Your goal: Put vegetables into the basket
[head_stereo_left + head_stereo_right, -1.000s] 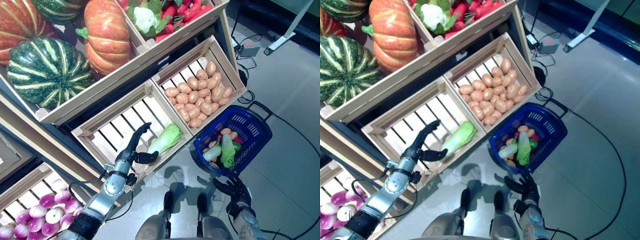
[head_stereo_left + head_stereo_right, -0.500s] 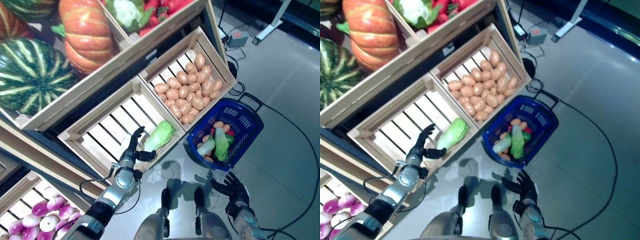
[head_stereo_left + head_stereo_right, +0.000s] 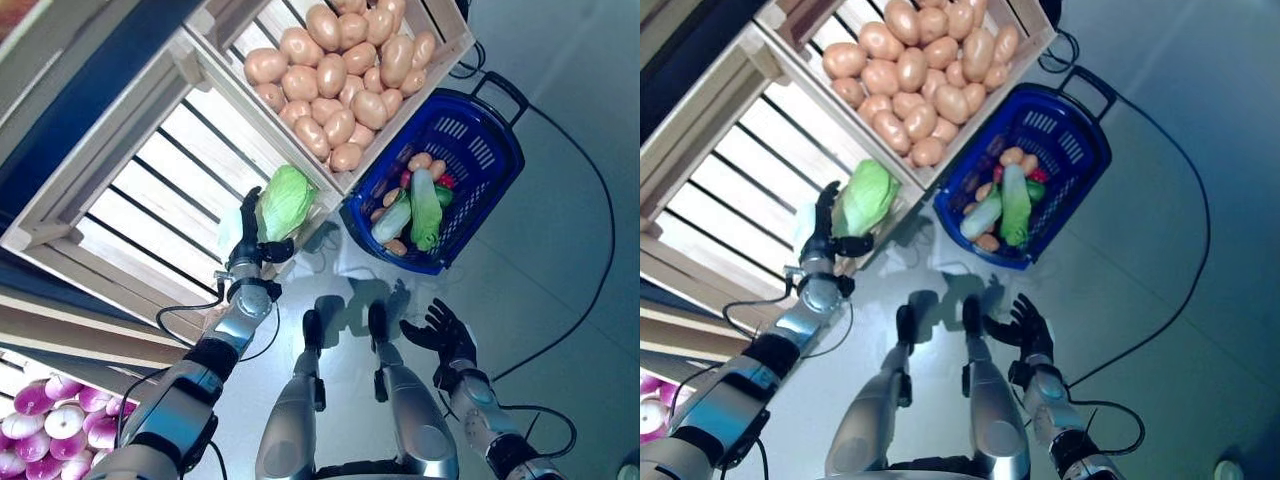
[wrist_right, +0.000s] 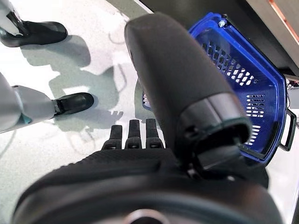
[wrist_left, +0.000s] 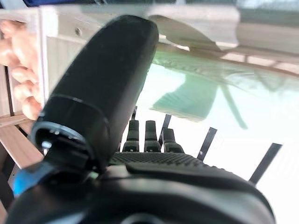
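While left hand (image 3: pixel 249 236) reaches for cabbage (image 3: pixel 286 201), R hand (image 3: pixel 441 335) splayed

Cabbage (image 3: pixel 286 200) is pale green with lighter veins, potatoes (image 3: pixel 338 70) a tan-orange, basket (image 3: pixel 492 150) deep blue with a black handle. Crates (image 3: pixel 120 190) are light bare wood; onions (image 3: pixel 40 415) purple and white. Floor (image 3: pixel 560 330) is glossy grey.

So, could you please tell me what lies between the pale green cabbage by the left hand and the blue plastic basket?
In the left eye view, the potato crate's wooden corner sits between the cabbage and basket; below it, bare floor.
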Motion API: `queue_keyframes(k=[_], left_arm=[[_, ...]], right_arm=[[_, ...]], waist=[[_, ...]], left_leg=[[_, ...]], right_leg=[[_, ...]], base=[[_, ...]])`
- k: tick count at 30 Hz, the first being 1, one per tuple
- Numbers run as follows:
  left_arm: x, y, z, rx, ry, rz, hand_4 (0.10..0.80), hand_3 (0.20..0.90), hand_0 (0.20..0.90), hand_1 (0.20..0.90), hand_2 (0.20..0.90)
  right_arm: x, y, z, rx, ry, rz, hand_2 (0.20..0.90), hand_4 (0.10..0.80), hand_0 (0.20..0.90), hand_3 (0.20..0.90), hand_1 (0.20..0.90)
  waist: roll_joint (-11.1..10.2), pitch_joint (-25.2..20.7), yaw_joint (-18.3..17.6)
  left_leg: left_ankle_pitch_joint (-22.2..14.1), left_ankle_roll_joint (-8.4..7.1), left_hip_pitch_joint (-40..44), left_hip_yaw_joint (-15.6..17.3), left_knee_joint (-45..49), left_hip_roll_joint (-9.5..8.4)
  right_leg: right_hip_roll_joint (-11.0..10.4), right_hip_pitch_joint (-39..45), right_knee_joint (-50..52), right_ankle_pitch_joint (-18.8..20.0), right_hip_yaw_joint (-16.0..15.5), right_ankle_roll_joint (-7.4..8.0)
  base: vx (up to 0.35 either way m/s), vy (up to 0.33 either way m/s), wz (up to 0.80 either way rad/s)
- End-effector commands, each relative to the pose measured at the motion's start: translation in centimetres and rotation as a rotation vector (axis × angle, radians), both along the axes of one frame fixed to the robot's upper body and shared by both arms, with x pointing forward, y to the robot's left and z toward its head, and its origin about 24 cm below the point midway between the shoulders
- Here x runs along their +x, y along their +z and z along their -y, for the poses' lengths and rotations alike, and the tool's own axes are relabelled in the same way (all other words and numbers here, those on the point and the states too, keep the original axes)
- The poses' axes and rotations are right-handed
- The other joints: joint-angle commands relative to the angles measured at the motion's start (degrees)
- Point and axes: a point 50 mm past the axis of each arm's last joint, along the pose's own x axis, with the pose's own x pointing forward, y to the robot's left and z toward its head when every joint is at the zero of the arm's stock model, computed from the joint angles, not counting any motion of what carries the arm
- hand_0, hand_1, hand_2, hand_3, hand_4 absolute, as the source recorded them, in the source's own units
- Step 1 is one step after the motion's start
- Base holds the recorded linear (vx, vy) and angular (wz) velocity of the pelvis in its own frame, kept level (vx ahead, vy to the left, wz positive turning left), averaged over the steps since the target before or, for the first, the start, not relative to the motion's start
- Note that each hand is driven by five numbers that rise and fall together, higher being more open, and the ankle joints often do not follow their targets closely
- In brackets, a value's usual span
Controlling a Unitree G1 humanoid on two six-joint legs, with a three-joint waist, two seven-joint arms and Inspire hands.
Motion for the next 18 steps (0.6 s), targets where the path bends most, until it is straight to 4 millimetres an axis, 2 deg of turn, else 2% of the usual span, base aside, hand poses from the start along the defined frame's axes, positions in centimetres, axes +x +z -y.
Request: queue_keyframes(k=[1, 10, 18], left_arm=[[1.8, 6.1, -1.0, 0.012, 0.101, 0.279, 0.8, 0.9, 0.9, 0.9, 0.9], [2.3, 8.0, -2.0, 0.016, 0.195, 0.332, 0.8, 0.9, 0.9, 0.9, 0.9], [2.3, 8.8, -3.3, -0.009, 0.283, 0.359, 0.8, 0.9, 0.9, 0.9, 0.9]], right_arm=[[0.8, 2.8, 0.7, 0.011, -0.03, 0.162, 0.9, 0.8, 0.9, 0.9, 0.9], [1.5, 4.1, 0.1, 0.013, -0.021, 0.212, 0.9, 0.8, 0.9, 0.9, 0.9], [1.6, 4.8, 0.1, 0.008, -0.021, 0.232, 0.9, 0.8, 0.9, 0.9, 0.9]], waist=[[-1.35, -0.05, -0.27], [-2.27, -0.04, -1.34], [-2.59, -0.04, -1.96]], left_leg=[[-0.12, -1.0, -7.64, 0.28, 6.44, 1.1], [-0.17, -1.22, -14.45, 0.6, 9.25, 0.83], [-0.47, -1.2, -17.35, 1.02, 10.73, 0.55]], right_leg=[[0.04, -5.8, 9.45, -1.2, 0.85, -1.83], [0.3, -12.41, 11.94, -1.41, 1.23, -2.15], [-0.01, -15.15, 12.61, -1.27, 1.49, -2.04]], base=[[-0.064, 0.001, 0.02], [-0.016, 0.008, 0.0], [-0.001, 0.022, -0.01]])
